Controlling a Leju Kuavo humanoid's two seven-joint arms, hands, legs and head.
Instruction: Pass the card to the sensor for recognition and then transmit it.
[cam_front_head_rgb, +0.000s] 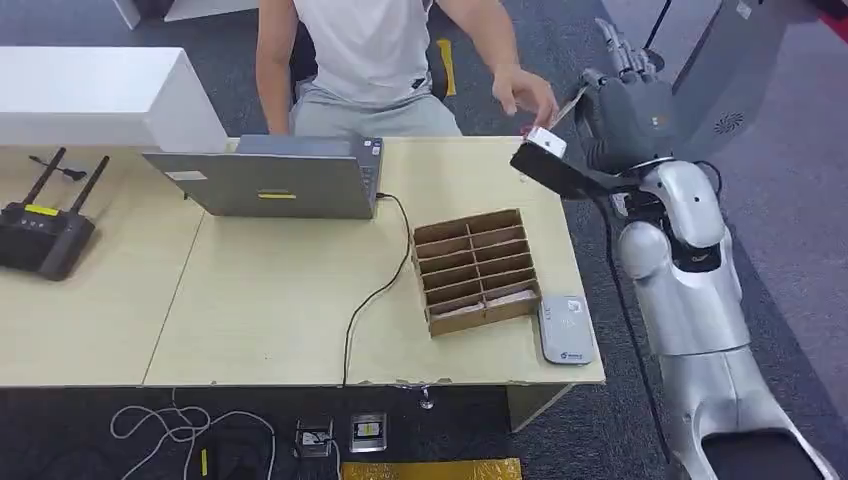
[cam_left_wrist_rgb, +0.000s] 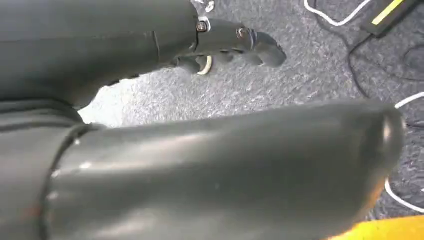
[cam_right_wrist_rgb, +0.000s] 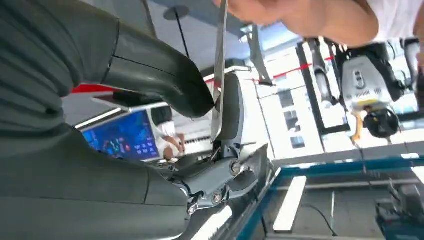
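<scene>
Pinching the card (cam_right_wrist_rgb: 219, 70) edge-on between thumb and a finger, the right hand (cam_front_head_rgb: 625, 115) is raised off the table's (cam_front_head_rgb: 270, 300) far right corner, with a person's hand (cam_front_head_rgb: 525, 92) on the card's other end. Sensor (cam_front_head_rgb: 566, 330) lies flat at the table's near right edge, just beside the cardboard divider box (cam_front_head_rgb: 477, 270). Left hand (cam_left_wrist_rgb: 235, 45) hangs over grey floor, fingers open, holding nothing.
</scene>
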